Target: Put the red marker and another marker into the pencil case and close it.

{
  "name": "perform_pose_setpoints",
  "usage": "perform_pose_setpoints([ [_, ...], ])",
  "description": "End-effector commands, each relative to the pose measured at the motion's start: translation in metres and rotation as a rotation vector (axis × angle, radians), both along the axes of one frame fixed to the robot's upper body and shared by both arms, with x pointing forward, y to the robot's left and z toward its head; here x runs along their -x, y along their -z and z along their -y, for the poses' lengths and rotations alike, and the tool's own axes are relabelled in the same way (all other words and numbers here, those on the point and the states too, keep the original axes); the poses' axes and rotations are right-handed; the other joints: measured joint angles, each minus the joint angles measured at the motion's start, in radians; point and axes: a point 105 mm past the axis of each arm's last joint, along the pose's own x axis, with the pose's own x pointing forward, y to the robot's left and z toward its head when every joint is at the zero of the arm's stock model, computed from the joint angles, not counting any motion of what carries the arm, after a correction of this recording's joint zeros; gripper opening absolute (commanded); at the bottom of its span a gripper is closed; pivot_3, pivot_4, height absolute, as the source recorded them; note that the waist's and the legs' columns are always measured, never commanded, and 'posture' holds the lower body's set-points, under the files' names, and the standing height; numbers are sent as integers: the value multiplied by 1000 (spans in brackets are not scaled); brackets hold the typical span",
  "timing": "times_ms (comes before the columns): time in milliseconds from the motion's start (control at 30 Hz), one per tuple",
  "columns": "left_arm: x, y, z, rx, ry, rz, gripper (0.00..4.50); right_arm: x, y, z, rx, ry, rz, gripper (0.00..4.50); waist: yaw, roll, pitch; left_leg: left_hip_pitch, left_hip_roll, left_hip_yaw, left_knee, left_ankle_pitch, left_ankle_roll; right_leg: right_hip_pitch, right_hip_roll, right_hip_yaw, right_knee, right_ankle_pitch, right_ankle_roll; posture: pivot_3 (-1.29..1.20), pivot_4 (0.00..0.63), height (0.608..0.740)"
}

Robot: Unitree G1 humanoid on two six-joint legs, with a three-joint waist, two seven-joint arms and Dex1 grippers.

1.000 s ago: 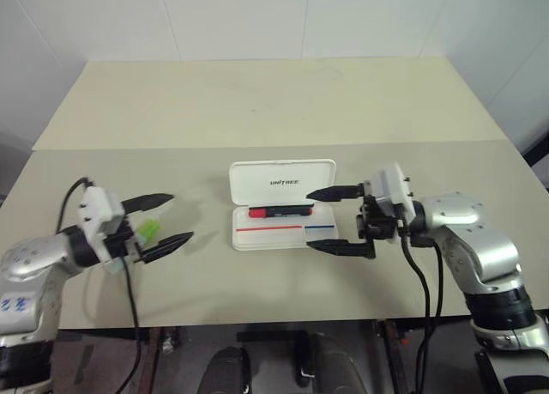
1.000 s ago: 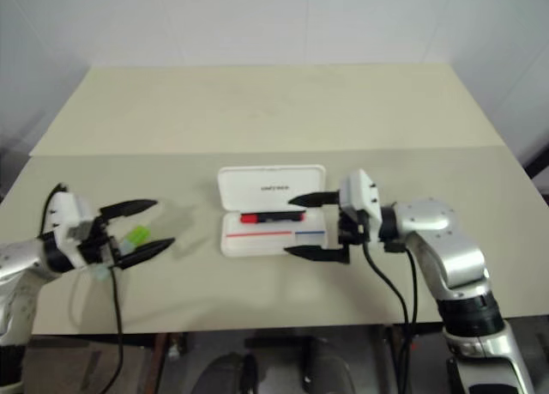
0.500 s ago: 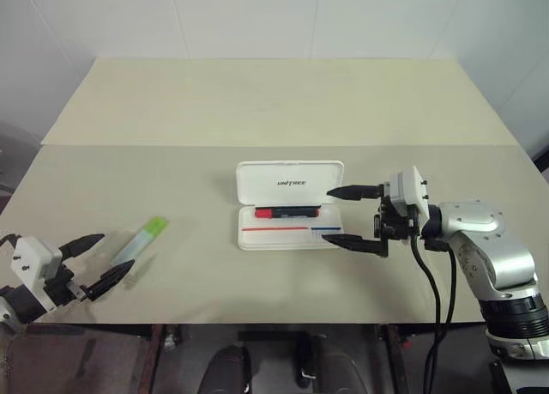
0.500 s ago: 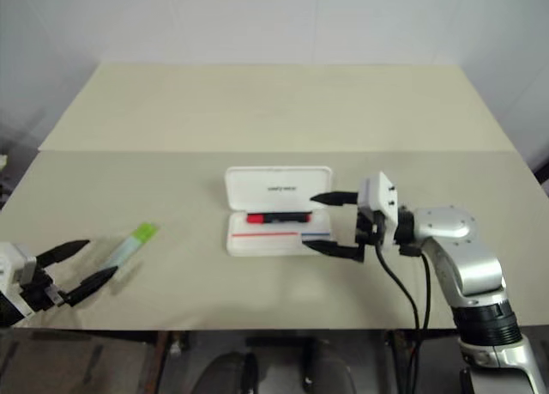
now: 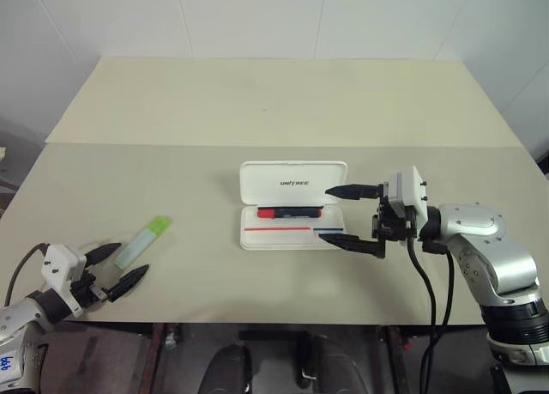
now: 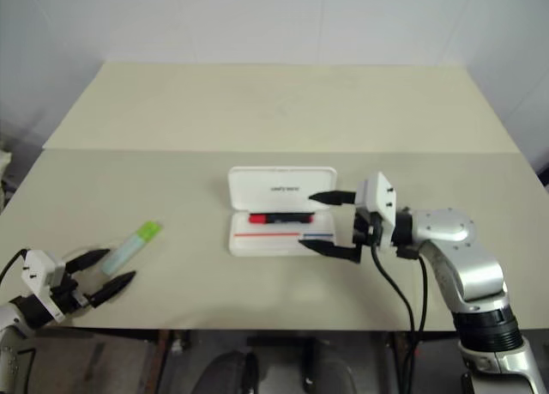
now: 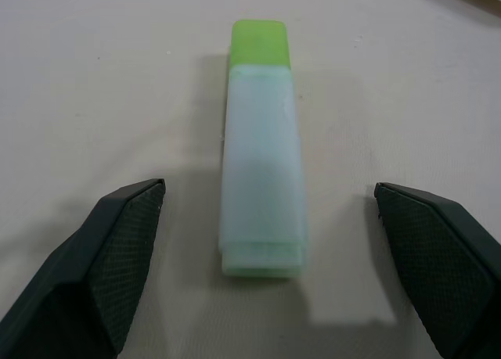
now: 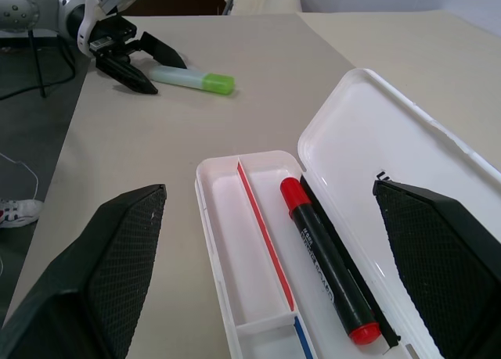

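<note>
While case (image 5: pixel 292 203) lies open, marker (image 5: pixel 288 212) inside

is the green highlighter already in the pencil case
No, the green highlighter lies on the table, well apart from the open pencil case.

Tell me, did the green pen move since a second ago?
No. The green highlighter lies flat on the table, left of the pencil case. Earlier the left gripper covered most of it, and the camera has shifted.
</note>
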Motion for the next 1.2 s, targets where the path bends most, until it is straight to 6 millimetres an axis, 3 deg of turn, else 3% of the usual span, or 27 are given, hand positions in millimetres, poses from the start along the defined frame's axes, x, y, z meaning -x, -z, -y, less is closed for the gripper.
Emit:
perform_pose_setpoints([
  [33,-7,5,8,11,9,2,4105,7,-9,1,-15,-5,45,4500,5,0,0,0,0,0,0,0,0,0,0,0,0,0,0,0,150,740],
  [67,-9,5,9,9,6,5,3980,7,-8,1,-17,-4,44,4500,11,0,0,0,0,0,0,0,0,0,-1,0,0,0,0,0,150,740],
  [367,-11,6,14,-3,-4,0,1027,9,-1,5,-19,9,42,4500,19,0,0,0,0,1,0,-1,2,0,0,0,-2,0,1,0,150,740],
  [500,-16,-3,26,-10,11,53,1034,8,2,5,-20,6,40,4500,21,0,0,0,0,1,0,-1,2,1,0,0,-2,1,1,0,150,740],
  [833,-17,-75,76,11,226,251,1034,8,5,2,-18,-7,20,4500,15,-1,0,0,0,1,0,-1,2,0,0,0,-2,1,1,0,150,740],
  [1000,-18,-88,84,10,330,221,1034,8,5,-1,-22,-11,20,4500,14,-1,0,0,0,2,0,0,2,0,2,0,-1,1,1,0,150,740],
  [1200,-23,-106,122,-94,654,128,1034,10,-2,-3,-39,26,42,4500,22,0,1,-1,-1,2,2,0,2,1,2,-1,-1,1,1,0,150,740],
])
